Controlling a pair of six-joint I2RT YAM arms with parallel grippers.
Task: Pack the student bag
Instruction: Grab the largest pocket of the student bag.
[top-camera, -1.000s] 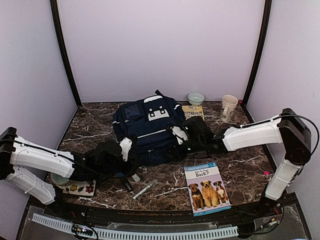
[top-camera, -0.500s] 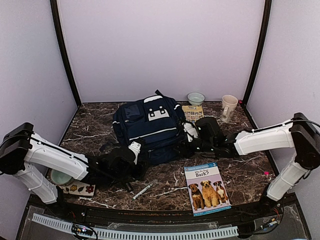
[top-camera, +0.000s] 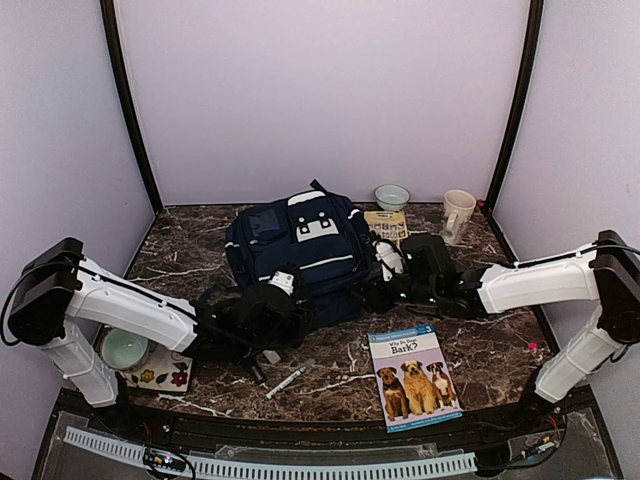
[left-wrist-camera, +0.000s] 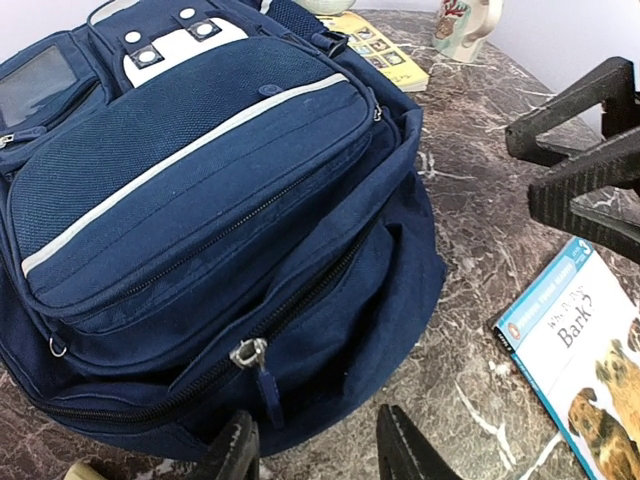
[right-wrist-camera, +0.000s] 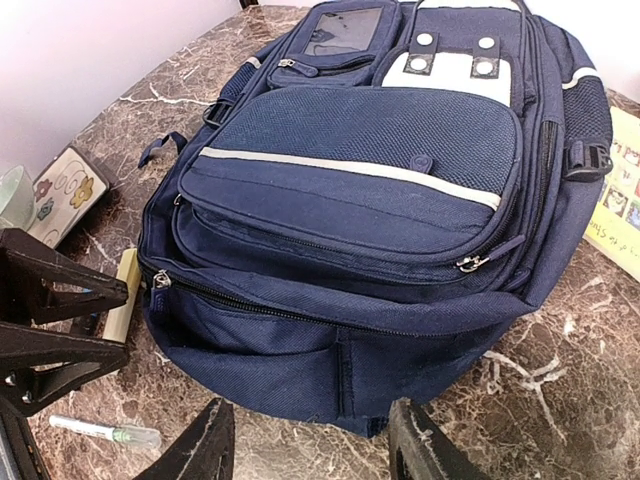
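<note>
Dark veined marble table (top-camera: 500, 345), lilac walls (top-camera: 320, 90) — student bag (top-camera: 305, 245) centred; left gripper (left-wrist-camera: 318, 445) and right gripper (right-wrist-camera: 312, 445) spread apart, empty.

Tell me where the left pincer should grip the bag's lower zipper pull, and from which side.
Pinch the dark tab of the zipper pull on the student bag, below its metal slider. It hangs flat against the fabric, pointing toward the open left pincer, so probably come in from the bag's near end and close across the tab's width.
</note>
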